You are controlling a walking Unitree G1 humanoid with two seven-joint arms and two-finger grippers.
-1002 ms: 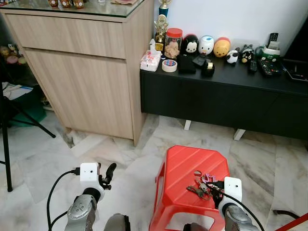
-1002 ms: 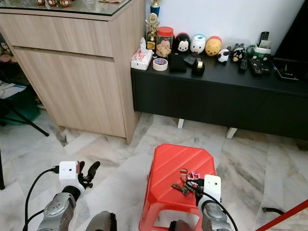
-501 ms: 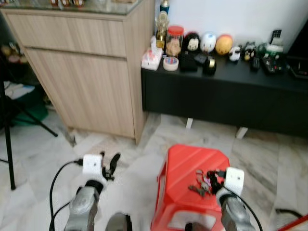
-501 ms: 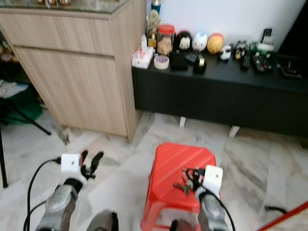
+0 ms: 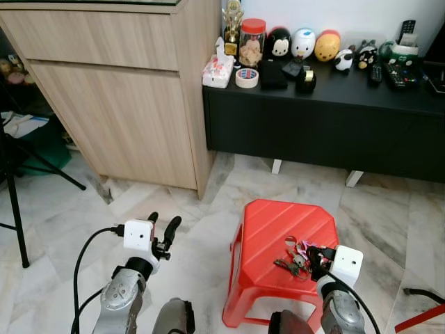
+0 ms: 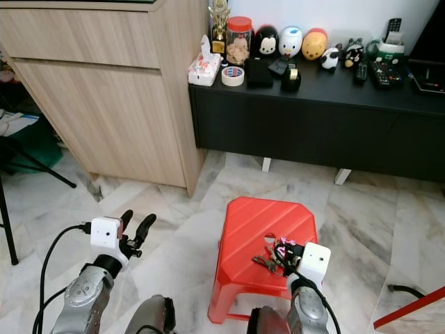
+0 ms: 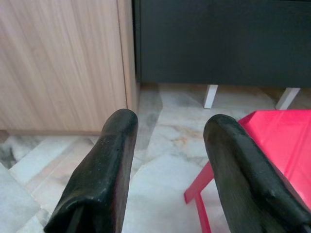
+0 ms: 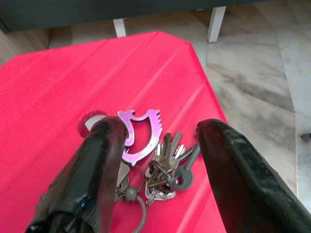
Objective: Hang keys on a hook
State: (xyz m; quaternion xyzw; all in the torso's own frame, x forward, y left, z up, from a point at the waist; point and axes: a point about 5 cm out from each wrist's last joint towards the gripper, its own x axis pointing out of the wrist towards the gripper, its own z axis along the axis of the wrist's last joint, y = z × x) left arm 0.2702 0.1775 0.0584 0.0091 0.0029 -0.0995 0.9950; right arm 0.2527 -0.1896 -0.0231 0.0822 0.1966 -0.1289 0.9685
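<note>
Right gripper [image 8: 155, 160] spread wide, holding nothing; hangs just above the keys [image 8: 155, 155], which lie flat on the red stool [image 8: 58, 82], toward its near right corner; bunch sits between the 2 fingers, 1 finger partly over the bunch's edge on the pink clip [image 8: 141, 131] side, the other beside it and apart; contact with the clip-side finger hard to judge from this angle.

Bunch's long axis runs roughly along the gripper's reach: clip at the far end, key blades fanned away from the wrist; so the fingers straddle it across the short side, good for a close-and-lift.

Left gripper [image 5: 161, 233] also open, empty, out over bare floor beside the stool, well apart from the keys; right arm is clearly the nearer.

No hook spotted; cabinet [image 5: 125, 104] and black bench [image 5: 327, 118] lie ahead.
</note>
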